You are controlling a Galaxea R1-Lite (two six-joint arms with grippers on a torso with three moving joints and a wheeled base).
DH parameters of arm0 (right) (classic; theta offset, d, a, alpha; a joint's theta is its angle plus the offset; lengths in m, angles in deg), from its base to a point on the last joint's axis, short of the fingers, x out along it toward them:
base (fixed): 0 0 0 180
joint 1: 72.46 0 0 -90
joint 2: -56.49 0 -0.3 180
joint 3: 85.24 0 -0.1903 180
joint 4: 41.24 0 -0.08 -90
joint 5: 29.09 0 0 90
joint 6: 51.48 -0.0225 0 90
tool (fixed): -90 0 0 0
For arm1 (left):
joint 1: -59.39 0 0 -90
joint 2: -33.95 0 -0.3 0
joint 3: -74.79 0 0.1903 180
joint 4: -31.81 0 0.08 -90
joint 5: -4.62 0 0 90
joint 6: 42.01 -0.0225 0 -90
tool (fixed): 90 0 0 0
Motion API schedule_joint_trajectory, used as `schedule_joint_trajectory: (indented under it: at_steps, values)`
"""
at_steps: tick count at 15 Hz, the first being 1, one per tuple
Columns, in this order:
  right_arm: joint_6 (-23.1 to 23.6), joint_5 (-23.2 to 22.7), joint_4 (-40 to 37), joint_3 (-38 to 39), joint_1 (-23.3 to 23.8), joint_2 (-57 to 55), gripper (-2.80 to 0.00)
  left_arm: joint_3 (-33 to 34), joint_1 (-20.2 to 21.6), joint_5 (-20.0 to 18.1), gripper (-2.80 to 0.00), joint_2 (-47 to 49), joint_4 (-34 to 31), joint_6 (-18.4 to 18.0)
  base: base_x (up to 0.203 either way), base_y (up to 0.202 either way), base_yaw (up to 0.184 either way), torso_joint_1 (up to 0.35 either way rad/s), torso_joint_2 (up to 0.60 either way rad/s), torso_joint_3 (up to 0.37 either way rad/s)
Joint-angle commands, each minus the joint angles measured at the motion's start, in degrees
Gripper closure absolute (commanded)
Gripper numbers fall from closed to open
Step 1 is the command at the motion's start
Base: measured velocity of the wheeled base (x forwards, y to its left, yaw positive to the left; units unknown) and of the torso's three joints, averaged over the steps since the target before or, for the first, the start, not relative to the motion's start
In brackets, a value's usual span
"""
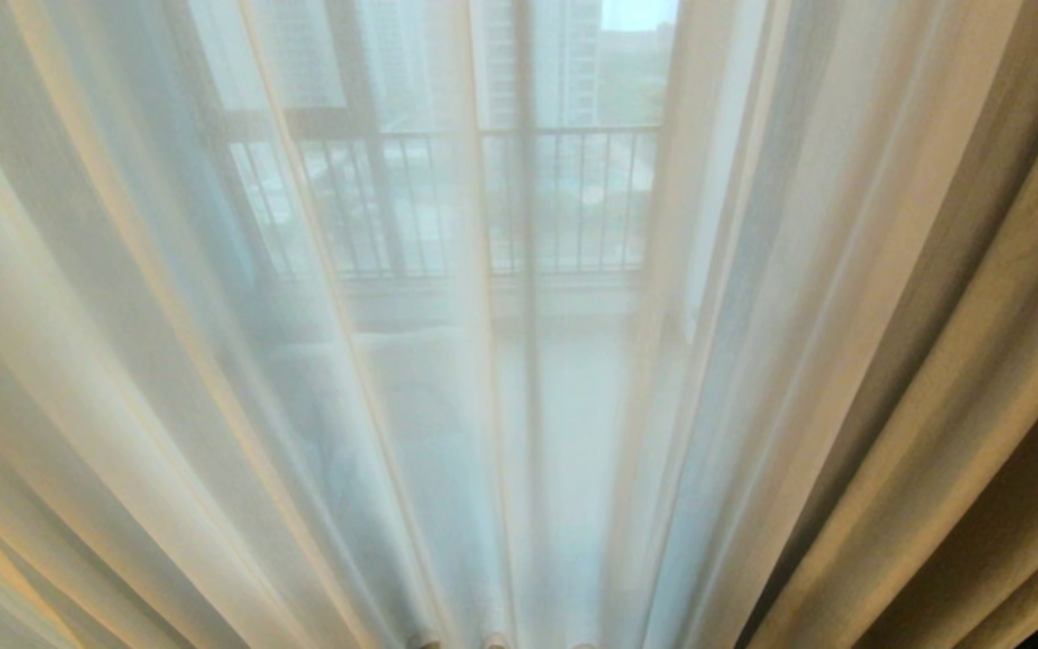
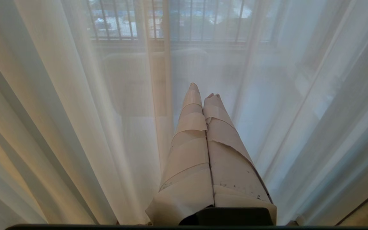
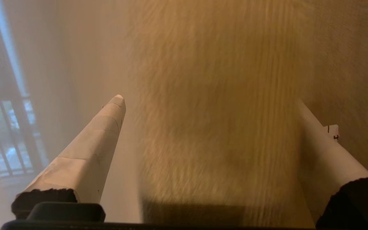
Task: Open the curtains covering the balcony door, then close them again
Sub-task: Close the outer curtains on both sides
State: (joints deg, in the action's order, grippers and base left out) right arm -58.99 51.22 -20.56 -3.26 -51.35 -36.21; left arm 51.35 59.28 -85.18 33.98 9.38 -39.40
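Against the beige curtains (image 3: 222, 111), right hand (image 3: 208, 102) spreads wide.

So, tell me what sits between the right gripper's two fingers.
A fold of the cream-beige curtain fills the gap of the open right gripper, as the right wrist view shows.

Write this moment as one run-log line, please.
right pincer: open, astride beige curtain | left pincer: shut, before white sheers | sheers: closed
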Motion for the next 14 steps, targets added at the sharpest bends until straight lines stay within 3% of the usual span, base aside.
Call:
schedule_joint_trajectory:
  at_steps: [1, 7, 8, 12, 14]
  values:
    - [-0.2, -0.1, 0.4, -4.2, 0.0, -5.1, -2.80, 0.0, 0.0, 0.1, 0.00, 0.0, 0.0, 0.0, 0.000, 0.000, 0.000, 0.000, 0.00, 0.000]
    - [-0.2, -0.1, 0.9, -9.6, 0.0, -9.6, -2.80, 0.0, 0.0, 0.1, 0.00, 0.0, 0.0, 0.0, 0.000, 0.000, 0.000, 0.000, 0.00, 0.000]
    - [-0.2, -0.1, 1.9, -9.5, 0.0, -9.8, 0.00, 0.0, 0.0, 0.1, 0.00, 0.0, 0.0, 0.0, 0.000, 0.000, 0.000, 0.000, 0.00, 0.000]
    - [-2.9, -0.3, 3.6, -9.9, -0.3, -9.7, 0.00, 0.0, 0.0, 0.1, 0.00, 0.0, 0.0, 0.0, 0.000, 0.000, 0.000, 0.000, 0.00, 0.000]
    - [-2.8, -3.9, 3.7, -10.0, -0.3, -8.9, 0.00, 0.0, 0.0, 0.1, 0.00, 0.0, 0.0, 0.0, 0.000, 0.000, 0.000, 0.000, 0.00, 0.000]
